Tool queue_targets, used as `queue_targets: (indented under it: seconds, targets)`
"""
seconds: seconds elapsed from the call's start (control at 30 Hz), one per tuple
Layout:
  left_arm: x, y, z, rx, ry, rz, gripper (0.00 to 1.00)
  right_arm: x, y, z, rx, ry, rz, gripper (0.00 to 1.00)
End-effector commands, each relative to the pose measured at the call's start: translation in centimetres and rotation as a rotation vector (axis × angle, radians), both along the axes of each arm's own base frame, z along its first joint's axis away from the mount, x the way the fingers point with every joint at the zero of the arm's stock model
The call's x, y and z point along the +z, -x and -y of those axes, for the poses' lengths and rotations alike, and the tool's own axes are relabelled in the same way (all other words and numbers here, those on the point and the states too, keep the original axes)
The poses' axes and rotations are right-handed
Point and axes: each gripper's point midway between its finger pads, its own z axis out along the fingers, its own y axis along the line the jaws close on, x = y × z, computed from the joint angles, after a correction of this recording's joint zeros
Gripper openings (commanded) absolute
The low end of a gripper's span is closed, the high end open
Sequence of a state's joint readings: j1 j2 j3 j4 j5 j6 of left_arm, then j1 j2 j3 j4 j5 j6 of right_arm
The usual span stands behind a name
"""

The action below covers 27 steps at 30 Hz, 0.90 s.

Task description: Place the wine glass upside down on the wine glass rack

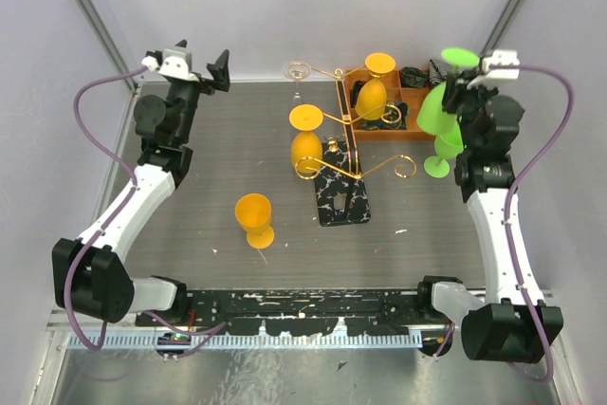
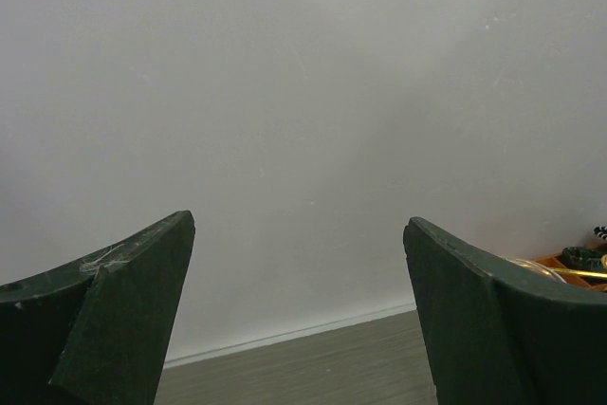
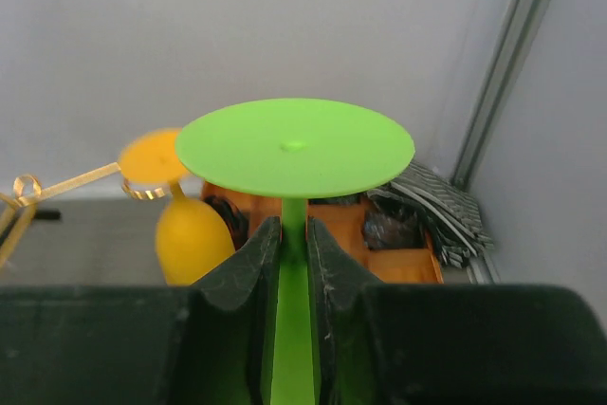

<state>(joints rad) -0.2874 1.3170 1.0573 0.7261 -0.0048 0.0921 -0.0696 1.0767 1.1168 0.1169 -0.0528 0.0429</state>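
My right gripper [image 1: 462,84] is shut on the stem of a green wine glass [image 1: 438,106] and holds it upside down, foot up, in the air at the far right. In the right wrist view the fingers [image 3: 256,258] pinch the stem under the round green foot [image 3: 294,147]. The gold wire rack [image 1: 334,130] on its marbled base [image 1: 343,201] stands left of it, with two yellow glasses [image 1: 305,139] hanging upside down on it; one shows in the right wrist view [image 3: 190,234]. My left gripper [image 1: 204,68] is open and empty, raised at the far left [image 2: 299,220].
A yellow glass [image 1: 254,218] stands on the table in front of the rack. A second green glass [image 1: 444,151] stands beside the right arm. An orange compartment tray [image 1: 406,130] with dark items sits behind the rack, also in the right wrist view [image 3: 403,258].
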Motion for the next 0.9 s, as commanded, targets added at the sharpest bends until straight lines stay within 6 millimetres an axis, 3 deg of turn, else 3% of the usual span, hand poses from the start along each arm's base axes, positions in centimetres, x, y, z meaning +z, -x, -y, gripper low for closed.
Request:
queue_targets:
  seconds: [0.0, 0.1, 0.23, 0.47, 0.63, 0.87]
  targets:
    - [0.4, -1.2, -1.8, -0.056, 0.165, -0.076, 0.98, -0.9, 1.6, 1.5, -0.054, 0.112, 0.100, 0.01]
    - [-0.3, -1.6, -2.7, -0.065, 0.200, -0.102, 0.98, -2.5, 2.5, 1.6, -0.034, 0.138, 0.137, 0.01]
    - [-0.8, -1.8, -3.0, -0.067, 0.193, -0.114, 0.98, -4.4, 3.4, 0.3, 0.072, 0.155, 0.193, 0.01]
    - [-1.3, -2.2, -3.2, -0.071, 0.199, -0.121, 0.98, -7.6, 4.5, -4.6, 0.385, 0.200, 0.196, 0.01]
    - [-1.7, -2.4, -3.2, -0.072, 0.197, -0.126, 0.98, -8.8, 5.0, -7.4, 0.579, 0.210, 0.150, 0.01]
    - [-1.8, -2.6, -3.3, -0.069, 0.198, -0.127, 0.98, -9.7, 4.9, -8.3, 0.661, 0.215, 0.103, 0.01]
